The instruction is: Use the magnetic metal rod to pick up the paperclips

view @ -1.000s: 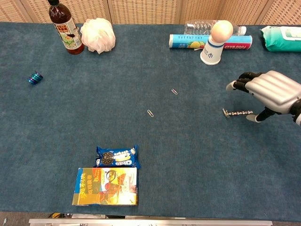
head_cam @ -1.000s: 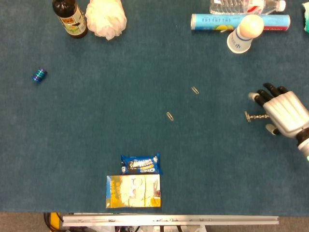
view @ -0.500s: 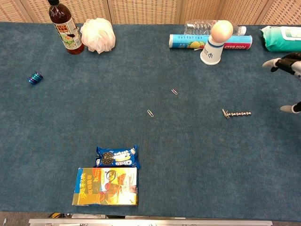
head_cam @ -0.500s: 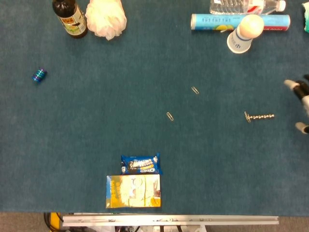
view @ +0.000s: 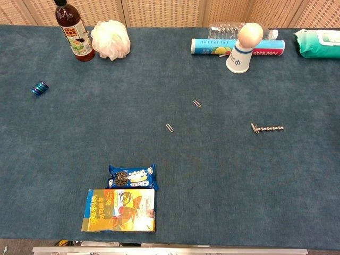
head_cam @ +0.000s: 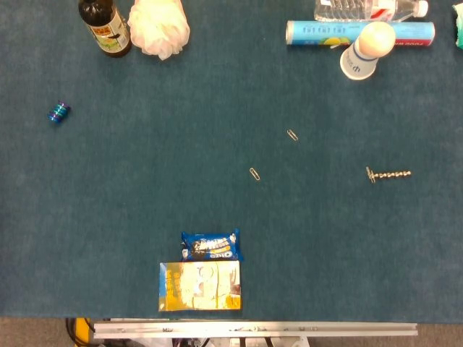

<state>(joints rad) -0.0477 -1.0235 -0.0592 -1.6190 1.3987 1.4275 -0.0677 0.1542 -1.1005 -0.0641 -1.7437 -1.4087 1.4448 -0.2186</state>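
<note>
Meanwhile, rod (head_cam: 388, 174) apart from paperclips (head_cam: 255, 173)

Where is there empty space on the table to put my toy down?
Bare cloth lies between the blue spool and the paperclips, and below the metal rod. The back edge is crowded, around the bottle and cup.

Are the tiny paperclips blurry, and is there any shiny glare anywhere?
Head view: both paperclips are small and a bit soft, the light even and flat. Chest view: they look slightly sharper; the metal rod casts almost no shadow; no strong glare on the blue cloth.
</note>
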